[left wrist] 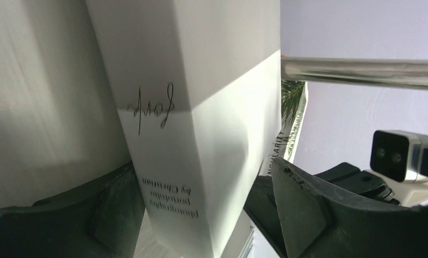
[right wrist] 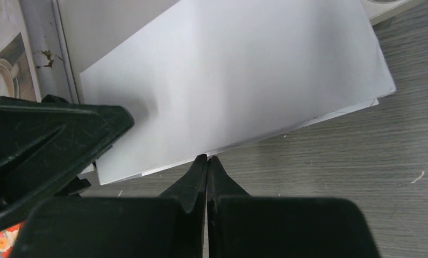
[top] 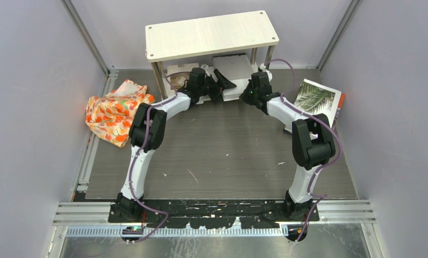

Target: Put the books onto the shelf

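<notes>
The grey-white book [top: 234, 69] lies partly in on the lower board of the shelf [top: 212, 33], its near edge jutting out. The right claw [right wrist: 207, 161] — clenched, empty — butts that edge; push straight and level, between the shelf's legs. The left claw [left wrist: 198, 177] straddles the book wide — whether it pinches, I cannot tell.

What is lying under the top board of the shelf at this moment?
A grey-white book and, left of it, a coffee-cup book stick out from under it. The top board hides anything further back.
</notes>
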Controlling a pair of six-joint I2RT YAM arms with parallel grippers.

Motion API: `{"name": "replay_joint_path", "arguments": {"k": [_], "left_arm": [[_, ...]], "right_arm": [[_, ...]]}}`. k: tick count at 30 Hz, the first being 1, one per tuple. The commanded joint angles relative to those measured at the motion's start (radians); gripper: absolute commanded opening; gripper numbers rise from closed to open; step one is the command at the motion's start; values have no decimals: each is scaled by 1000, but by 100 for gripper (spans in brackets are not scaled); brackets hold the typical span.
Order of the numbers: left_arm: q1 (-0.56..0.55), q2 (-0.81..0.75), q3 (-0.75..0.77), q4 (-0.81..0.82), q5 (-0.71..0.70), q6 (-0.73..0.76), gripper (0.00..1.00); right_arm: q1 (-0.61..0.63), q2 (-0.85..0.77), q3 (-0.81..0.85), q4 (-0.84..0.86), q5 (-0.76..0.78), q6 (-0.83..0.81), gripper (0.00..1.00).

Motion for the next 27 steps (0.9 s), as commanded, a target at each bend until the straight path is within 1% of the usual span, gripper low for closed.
{"name": "replay_joint_path", "arguments": {"k": [1, 8, 10, 15, 27], "left_arm": [[4, -102, -42, -40, 8, 57, 82], [4, -149, -94, -63, 0, 79, 84], [4, -163, -109, -69, -5, 86, 85], [4, -195, -152, -71, -19, 93, 86], [-1, -199, -108, -90, -46, 117, 86]], "right_arm": [[6, 6, 27, 75, -8, 4, 2], [7, 18, 19, 77, -9, 12, 1], [6, 22, 16, 109, -10, 16, 1], [6, 28, 11, 122, -26, 23, 1], [6, -4, -15, 113, -41, 17, 1]]}}
